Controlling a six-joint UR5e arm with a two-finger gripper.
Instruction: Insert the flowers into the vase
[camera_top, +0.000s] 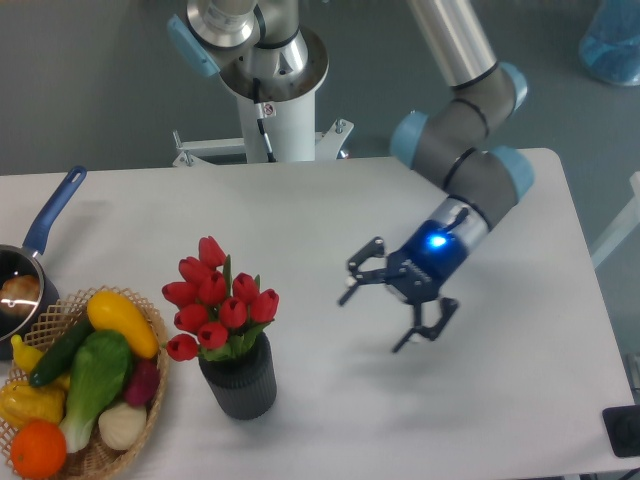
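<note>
**Tulips standing in the vase, tool spread wide and empty**

The two-finger black tool hangs above the white desk with its jaws spread far apart and nothing between them; a blue light glows on the wrist behind it. Well off to the tool's left, the bunch of red tulips with green leaves stands upright in the small dark grey ribbed cylindrical vase; the stems are hidden inside the vase and its mouth is covered by leaves.

Further left of the tool, past the vase, a round wicker basket of coloured vegetables and fruit is cut off by the lower and left edges. Just beyond it, a blue-handled saucepan is partly out of view at the left edge, its contents hard to make out. Something dark at the lower right corner is cropped and unclear.

Behind the desk the floor is grey, with the arm's white pedestal at the far edge
</note>
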